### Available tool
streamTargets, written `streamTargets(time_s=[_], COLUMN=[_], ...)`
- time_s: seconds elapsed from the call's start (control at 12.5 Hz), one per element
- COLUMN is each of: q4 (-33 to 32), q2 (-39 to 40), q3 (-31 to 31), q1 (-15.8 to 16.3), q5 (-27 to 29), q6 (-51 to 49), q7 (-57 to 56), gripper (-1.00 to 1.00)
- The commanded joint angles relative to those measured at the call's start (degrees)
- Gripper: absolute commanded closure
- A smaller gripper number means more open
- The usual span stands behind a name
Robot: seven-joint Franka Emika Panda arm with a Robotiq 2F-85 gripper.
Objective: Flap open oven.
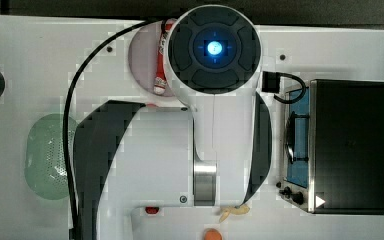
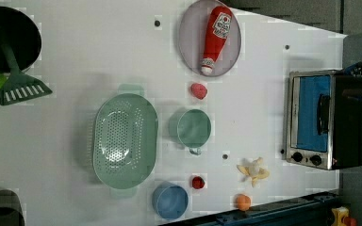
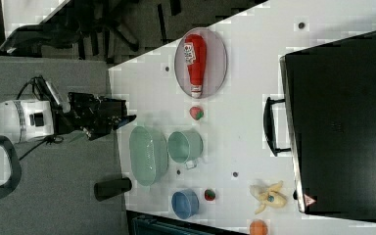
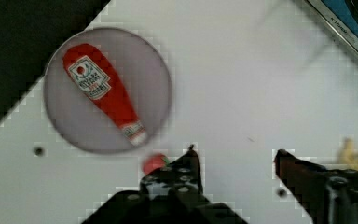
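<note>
Oven door shut; my gripper (image 4: 235, 156) hangs open above the white table (image 2: 99, 52).

The boxy black-topped, silver-framed toaster oven (image 2: 327, 120) sits at the left view's right edge, blue-tinted flap door closed; the right view adds its bar handle (image 3: 270, 126) in profile. The left view counts two knobs (image 2: 306, 158), one mint perforated colander (image 2: 125, 140), one mint cup (image 2: 194, 128), one blue bowl (image 2: 170, 201). In the wrist view, the red ketchup bottle (image 4: 103, 90) lies on a grey round plate (image 4: 156, 79); its label is unreadable.
</note>
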Motion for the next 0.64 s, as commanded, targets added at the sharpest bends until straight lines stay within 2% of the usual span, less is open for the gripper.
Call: streamTargets(time_s=[0.08, 0.24, 0.4, 0.48, 0.64], q4=[-7.36, -7.36, -7.36, -7.36, -7.36], q2=[-16.42, -16.43, -16.42, -16.42, -16.43], q3=[-2.75, -2.74, -2.74, -2.75, -2.79], q1=[-1.65, -1.64, -1.64, -1.64, -1.65], q5=[0.02, 0.02, 0.02, 0.02, 0.02], q6=[-10.02, -10.01, -10.02, -10.01, -10.04], q7=[-4.91, -4.91, -4.91, -4.91, -4.91], gripper=[-0.59, -0.99, -1.0, -0.9, -0.39])
